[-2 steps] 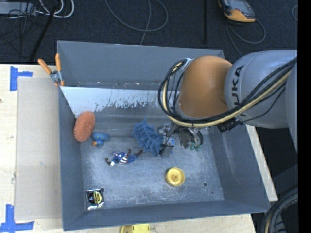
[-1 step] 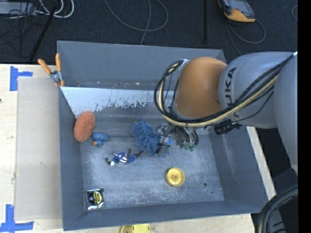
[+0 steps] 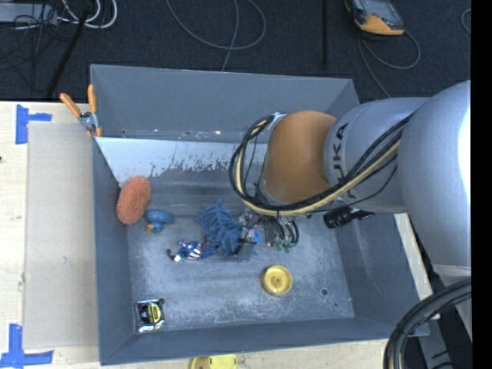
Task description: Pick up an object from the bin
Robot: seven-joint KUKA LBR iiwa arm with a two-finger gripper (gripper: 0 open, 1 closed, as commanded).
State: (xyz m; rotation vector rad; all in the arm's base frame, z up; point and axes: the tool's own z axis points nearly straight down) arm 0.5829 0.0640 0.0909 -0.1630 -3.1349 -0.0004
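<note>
My gripper (image 3: pixel 255 240) sits low near the middle of the bin (image 3: pixel 215 106), at the right edge of a crumpled blue cloth (image 3: pixel 217 221). The orange wrist cover (image 3: pixel 296 156) and cables hide most of it, so I cannot tell whether it is clenched or released. A yellow disc (image 3: pixel 277 280) lies near it, toward the near wall.

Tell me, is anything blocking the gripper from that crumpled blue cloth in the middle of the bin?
Nothing visible does. The gripper sits right at the crumpled blue cloth, at its right edge in the view, with nothing between them. The small blue-and-white toy lies on the cloth's other side, and the yellow disc lies apart from both.
</note>
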